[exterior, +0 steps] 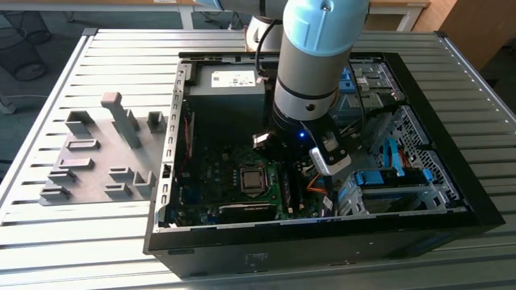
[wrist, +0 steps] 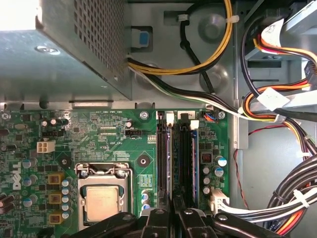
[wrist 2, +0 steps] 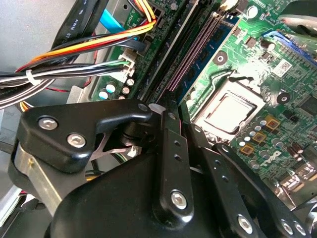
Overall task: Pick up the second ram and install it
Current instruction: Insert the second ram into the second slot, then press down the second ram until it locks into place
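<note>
Exterior view: the arm reaches into the open computer case (exterior: 202, 241) on the desk (exterior: 48, 229).
Inside, the tool (wrist: 171, 218) hovers over the motherboard's memory slots (wrist: 176, 158); its fingers (wrist: 183, 223) sit close together, though whether they grip the second ram cannot be told.

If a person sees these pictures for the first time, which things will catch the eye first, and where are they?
The big grey and light-blue robot arm reaches down into the open black computer case on the slatted metal table. In both wrist views its black claw hangs over the green motherboard, at the long memory slots beside the silver processor. Grey holder blocks sit at the exterior view's left.
</note>
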Tool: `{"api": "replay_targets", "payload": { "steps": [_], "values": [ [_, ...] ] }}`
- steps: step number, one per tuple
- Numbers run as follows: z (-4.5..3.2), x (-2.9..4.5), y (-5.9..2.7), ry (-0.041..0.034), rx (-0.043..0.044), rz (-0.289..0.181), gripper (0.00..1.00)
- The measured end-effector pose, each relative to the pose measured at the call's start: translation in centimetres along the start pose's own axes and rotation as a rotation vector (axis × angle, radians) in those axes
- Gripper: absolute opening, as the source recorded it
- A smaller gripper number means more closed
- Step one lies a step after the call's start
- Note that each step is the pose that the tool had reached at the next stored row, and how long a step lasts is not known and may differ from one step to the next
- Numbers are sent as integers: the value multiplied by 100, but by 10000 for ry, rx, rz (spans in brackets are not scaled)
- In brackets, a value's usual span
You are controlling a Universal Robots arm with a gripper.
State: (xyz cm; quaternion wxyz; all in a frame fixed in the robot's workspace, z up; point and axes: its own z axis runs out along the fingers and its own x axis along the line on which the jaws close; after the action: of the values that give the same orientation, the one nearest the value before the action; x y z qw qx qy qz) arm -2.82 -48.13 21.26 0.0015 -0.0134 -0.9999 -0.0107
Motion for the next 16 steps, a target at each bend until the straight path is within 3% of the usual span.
{"api": "replay_targets", "payload": {
  "steps": [16],
  "values": [
    [-14, -6, -5, -2, -19, 3, 14]
  ]
}}
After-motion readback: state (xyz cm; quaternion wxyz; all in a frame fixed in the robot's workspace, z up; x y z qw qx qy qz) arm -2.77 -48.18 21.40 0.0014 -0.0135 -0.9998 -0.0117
